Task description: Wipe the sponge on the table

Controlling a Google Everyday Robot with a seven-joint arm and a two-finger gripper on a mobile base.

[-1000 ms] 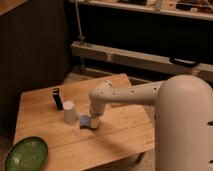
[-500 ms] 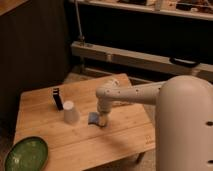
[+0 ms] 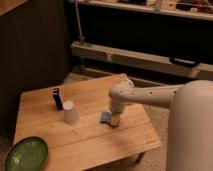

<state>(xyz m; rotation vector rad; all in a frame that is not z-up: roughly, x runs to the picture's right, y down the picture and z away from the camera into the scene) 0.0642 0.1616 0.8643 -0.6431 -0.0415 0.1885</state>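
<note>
**Fingers down at the sponge, their gap not to be made out**

Fingers (image 3: 115, 122) of the gripper (image 3: 114, 123) show only as a dark stub pointing straight down at the table (image 3: 90, 145). Whether they are spread or closed, and whether they clasp anything, I cannot tell. The gripper stands at the right end of the sponge (image 3: 105, 117), touching it or as good as touching it. The sponge is a small blue pad lying flat on the wooden slats. It sits about midway between the table's near and far edges and somewhat right of its middle.

The arm (image 3: 150, 95) is pale and reaches in from the right. It runs leftward above the right part of the table to a rounded joint, and from there the wrist drops vertically to the gripper. The robot's bulky white body (image 3: 192, 130) fills the near right corner of the view.

Left of the sponge, and apart from it, a white cup (image 3: 71, 113) stands on the table, narrower at the top than at the base. Just beyond the cup, to its far left, a small dark block (image 3: 58, 99) stands upright. A green plate (image 3: 26, 154) lies at the near left corner, its rim reaching the table's edge. Past the far side of the table a long pale rail (image 3: 130, 56) runs across in front of a dark wall.
</note>
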